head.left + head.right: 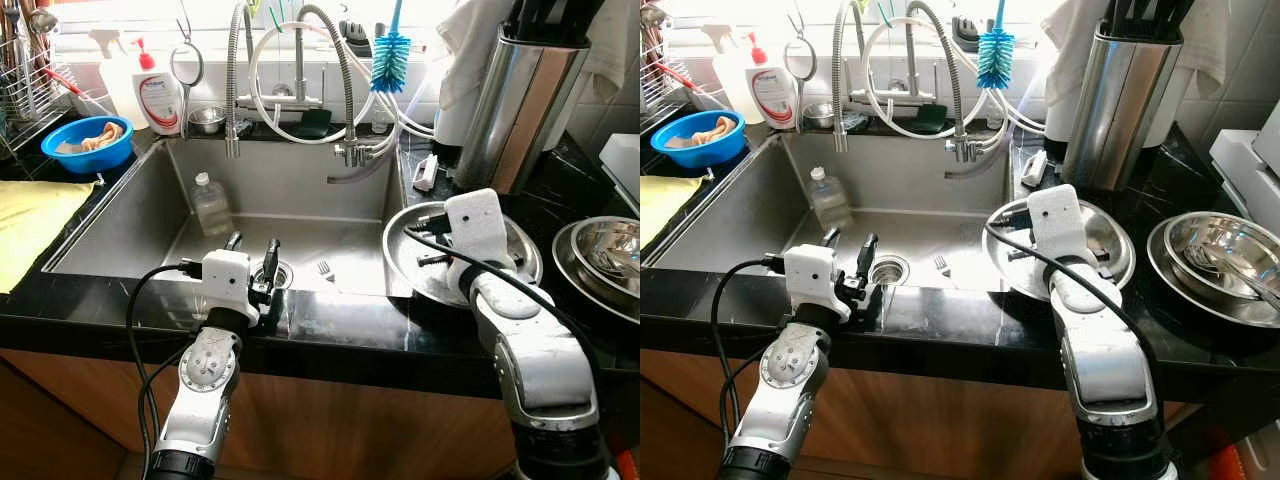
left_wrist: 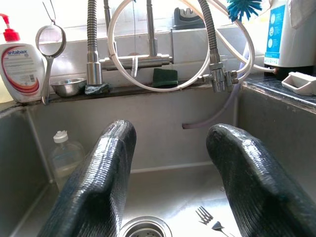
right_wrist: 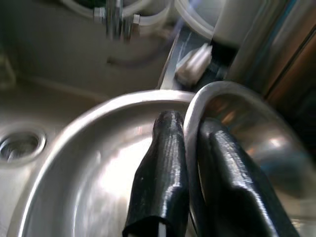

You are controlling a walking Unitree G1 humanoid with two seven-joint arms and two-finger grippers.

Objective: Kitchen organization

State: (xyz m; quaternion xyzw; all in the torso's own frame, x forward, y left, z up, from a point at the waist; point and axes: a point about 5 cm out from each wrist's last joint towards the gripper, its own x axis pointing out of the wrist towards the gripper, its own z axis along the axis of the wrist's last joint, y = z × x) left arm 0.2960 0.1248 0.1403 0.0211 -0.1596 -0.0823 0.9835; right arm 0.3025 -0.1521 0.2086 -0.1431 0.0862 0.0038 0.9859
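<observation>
A: Left eye view: a black counter is seen, with a steel sink sunk into it. A wide steel bowl is set on the counter at the sink's right edge, partly overhanging the basin.

B: And the arms?

A: The right hand is clenched on a smaller steel bowl inside the wide one; in the right wrist view its rim is pinched between the two fingers. The left hand is held released over the sink's front edge, its fingers spread apart, nothing between them.

B: What is found in the sink?

A: A clear plastic bottle is stood toward the back left, a drain is seen at the middle, and a fork is laid just right of it.

B: Elsewhere?

A: Stacked steel bowls are placed at far right, a blue bowl at far left, and a blue bottle brush is hung by the tap.
</observation>
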